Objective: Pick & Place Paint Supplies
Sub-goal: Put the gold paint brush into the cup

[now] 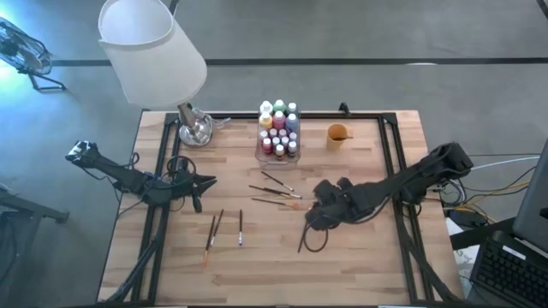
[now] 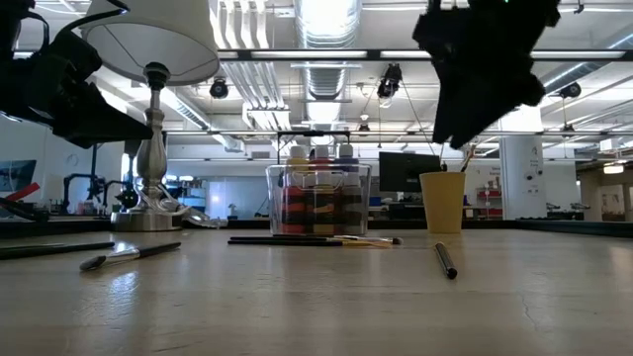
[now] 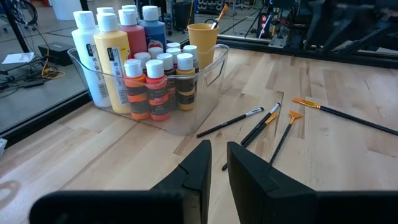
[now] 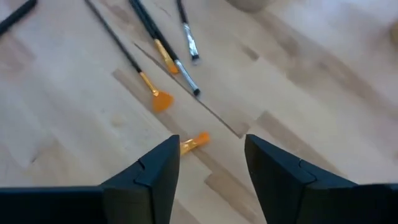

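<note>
Right gripper (image 4: 211, 168) hangs over the wood with its jaws partly open and nothing between them. Just past its fingertips (image 4: 163, 163) lies an orange-tipped brush end (image 4: 194, 142), showing in the gap but not touched. Beyond it, toward the upper left of the right wrist view, a cluster of paintbrushes (image 4: 163, 55) lies fanned on the table.

From above, the right gripper (image 1: 318, 214) sits right of centre, just right of the fanned brushes (image 1: 276, 190). Another dark brush (image 1: 305, 235) lies below it.

Left gripper (image 3: 217, 165) is at the left-centre of the high view, jaws only narrowly apart, holding nothing. The clear box (image 3: 208, 65) of paint bottles (image 3: 152, 81) stands ahead of it, in the upper left of its wrist view. Three more brushes (image 1: 223, 229) lie at lower centre-left in the high view, apart from both grippers. An orange cup (image 1: 338, 133) stands right of the box.
</note>
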### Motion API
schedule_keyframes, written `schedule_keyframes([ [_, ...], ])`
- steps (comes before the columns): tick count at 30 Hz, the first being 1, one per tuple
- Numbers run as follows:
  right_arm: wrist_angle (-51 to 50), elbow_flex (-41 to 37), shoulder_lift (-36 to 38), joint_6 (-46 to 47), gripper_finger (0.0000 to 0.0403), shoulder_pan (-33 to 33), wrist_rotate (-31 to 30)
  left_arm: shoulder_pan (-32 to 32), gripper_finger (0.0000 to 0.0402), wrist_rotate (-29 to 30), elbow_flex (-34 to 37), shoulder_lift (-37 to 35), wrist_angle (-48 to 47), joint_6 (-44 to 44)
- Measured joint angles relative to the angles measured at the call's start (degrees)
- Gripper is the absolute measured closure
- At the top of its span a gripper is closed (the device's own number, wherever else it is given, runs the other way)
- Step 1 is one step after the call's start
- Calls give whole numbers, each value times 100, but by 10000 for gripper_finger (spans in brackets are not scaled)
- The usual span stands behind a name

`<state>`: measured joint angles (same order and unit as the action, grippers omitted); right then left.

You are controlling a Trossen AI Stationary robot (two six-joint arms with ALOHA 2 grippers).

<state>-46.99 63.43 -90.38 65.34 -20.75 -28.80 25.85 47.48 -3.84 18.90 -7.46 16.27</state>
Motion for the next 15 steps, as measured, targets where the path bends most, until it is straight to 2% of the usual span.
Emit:
schedule_keyframes([
  [5,380,-436,1,789,201,-38,0,0,344,0,0,-2,0,0],
  [10,1146,-726,1,1056,178,-79,13,0,346,0,0,-2,0,0],
  [15,1421,-925,3,1487,159,-96,13,0,345,0,0,-1,0,-1],
])
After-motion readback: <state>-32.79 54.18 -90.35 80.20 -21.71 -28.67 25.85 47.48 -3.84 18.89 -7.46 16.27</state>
